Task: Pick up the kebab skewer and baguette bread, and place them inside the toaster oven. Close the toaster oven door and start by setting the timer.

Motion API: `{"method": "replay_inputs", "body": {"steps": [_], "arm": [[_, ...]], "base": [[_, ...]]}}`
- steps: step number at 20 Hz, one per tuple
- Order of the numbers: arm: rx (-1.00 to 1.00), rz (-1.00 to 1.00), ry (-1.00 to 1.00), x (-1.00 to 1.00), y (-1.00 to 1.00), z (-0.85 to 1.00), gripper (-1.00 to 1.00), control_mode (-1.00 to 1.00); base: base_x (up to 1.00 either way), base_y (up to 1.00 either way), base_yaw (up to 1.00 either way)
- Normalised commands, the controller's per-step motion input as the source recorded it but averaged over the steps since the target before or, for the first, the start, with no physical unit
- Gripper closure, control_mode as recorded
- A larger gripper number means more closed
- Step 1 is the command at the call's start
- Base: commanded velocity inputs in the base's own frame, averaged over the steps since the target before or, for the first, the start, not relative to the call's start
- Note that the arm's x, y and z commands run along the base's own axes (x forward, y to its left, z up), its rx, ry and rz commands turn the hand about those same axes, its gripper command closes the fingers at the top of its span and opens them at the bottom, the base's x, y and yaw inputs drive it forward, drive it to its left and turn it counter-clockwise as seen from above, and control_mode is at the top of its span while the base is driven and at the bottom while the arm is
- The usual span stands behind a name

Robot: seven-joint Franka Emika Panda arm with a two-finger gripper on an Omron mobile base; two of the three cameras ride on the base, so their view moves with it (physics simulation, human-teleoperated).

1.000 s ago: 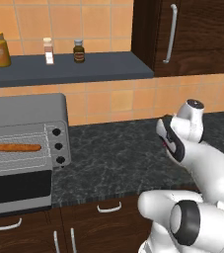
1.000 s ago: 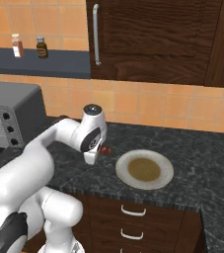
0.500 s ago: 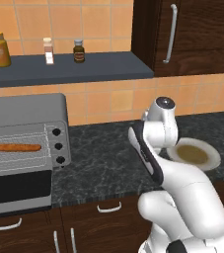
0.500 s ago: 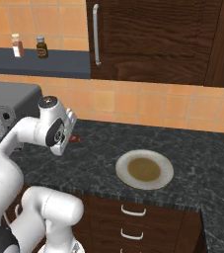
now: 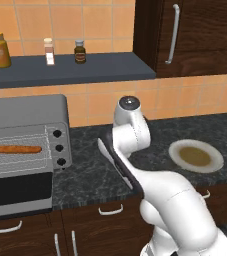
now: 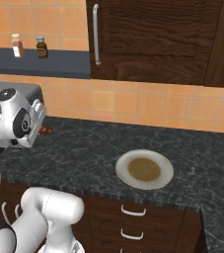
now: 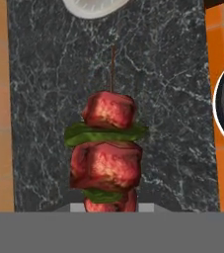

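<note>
My gripper (image 6: 40, 129) is shut on the kebab skewer (image 7: 108, 153), whose red meat chunks and green slices rise from the bottom of the hand view over the dark counter. A red chunk of the kebab skewer (image 6: 46, 130) pokes out beside the hand, in the air just right of the toaster oven (image 6: 10, 92). The silver toaster oven (image 5: 27, 110) stands at the left with its dark door (image 5: 17, 192) folded down. The orange-brown baguette bread (image 5: 14, 148) lies on the wire rack inside. Three black knobs (image 5: 60, 147) run down the oven's right side.
An empty white plate (image 5: 195, 156) with a brownish centre sits on the counter right of the arm, also seen as the plate (image 6: 144, 169). Bottles (image 5: 49, 51) stand on the grey shelf above the oven. A dark wall cabinet (image 6: 153, 39) hangs overhead.
The arm has swung left across the counter, away from the plate and toward the toaster oven, with the kebab skewer still in its grip. The baguette and oven have not moved.
</note>
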Motion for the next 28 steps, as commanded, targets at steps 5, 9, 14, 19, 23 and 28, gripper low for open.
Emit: {"method": "replay_inputs", "body": {"steps": [5, 9, 14, 19, 23, 28], "arm": [[-0.03, 0.02, 0.0, -0.39, 0.99, 0.12, 1.0, -1.0], [-0.08, 0.0, 0.0, -0.12, 1.0, 0.18, 1.0, -1.0], [-0.08, 0.0, 0.0, -0.01, 1.0, 0.27, 1.0, -1.0], [-0.07, 0.0, 0.0, 0.0, 1.0, 0.22, 1.0, -1.0], [-0.06, 0.0, 0.0, 0.19, 0.92, 0.12, 1.0, -1.0], [-0.02, 0.0, 0.0, 0.04, 0.89, 0.03, 1.0, -1.0]], "base": [[0.0, 0.0, 0.0], [0.0, 0.0, 0.0], [0.0, 0.0, 0.0], [0.0, 0.0, 0.0], [0.0, 0.0, 0.0], [0.0, 0.0, 0.0]]}}
